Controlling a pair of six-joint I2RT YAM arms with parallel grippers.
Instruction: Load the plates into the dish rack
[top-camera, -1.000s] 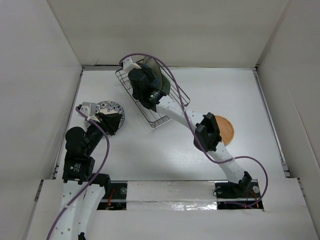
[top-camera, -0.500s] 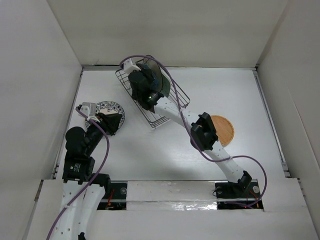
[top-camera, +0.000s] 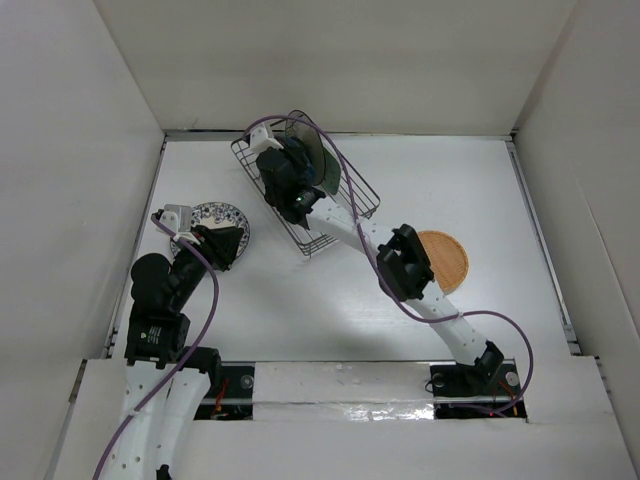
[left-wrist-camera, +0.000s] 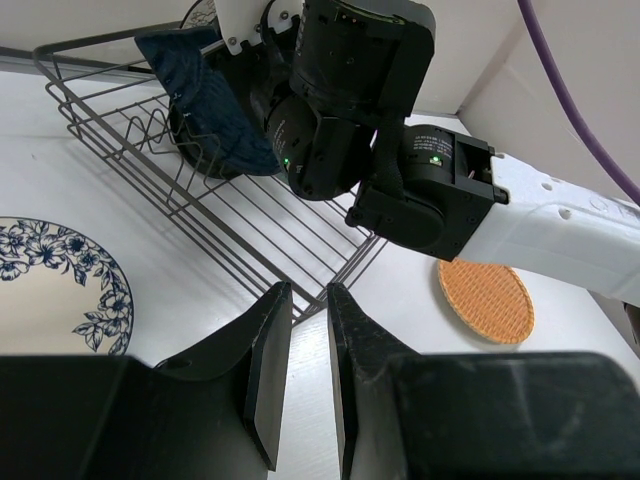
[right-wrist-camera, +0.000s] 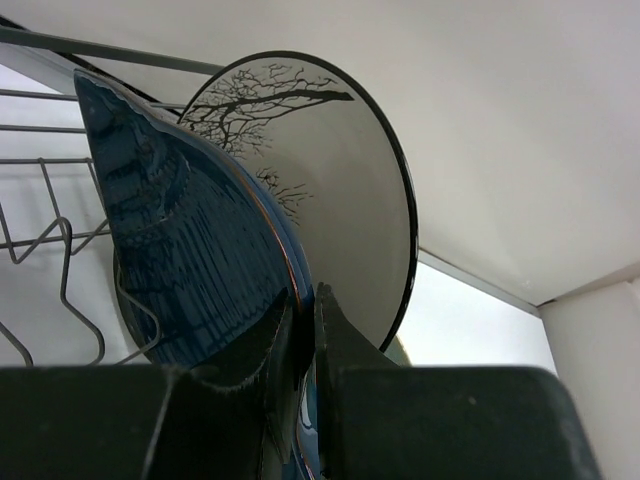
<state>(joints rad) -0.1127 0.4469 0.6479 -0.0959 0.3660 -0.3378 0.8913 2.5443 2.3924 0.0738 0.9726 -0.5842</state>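
White table (top-camera: 500, 200) | right hand (right-wrist-camera: 305, 302) pinching dark blue plate (right-wrist-camera: 190, 250) in dish rack (left-wrist-camera: 262, 237) | left hand (left-wrist-camera: 306, 296) slightly parted, empty

Right arm (top-camera: 405, 265) across dish rack (top-camera: 310, 240)

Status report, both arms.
Right gripper shut on dark blue plate in dish rack beside cream plate. Left gripper open, near patterned plate. Tan-orange mat on table.

A matte white table (top-camera: 300, 320) lies under even light. Plain white walls rise from it: a back wall (top-camera: 340, 60) at its far edge, a left wall (top-camera: 70, 200) and a right wall (top-camera: 590, 200) along its sides. A shiny white strip (top-camera: 330, 410) runs along its near edge.
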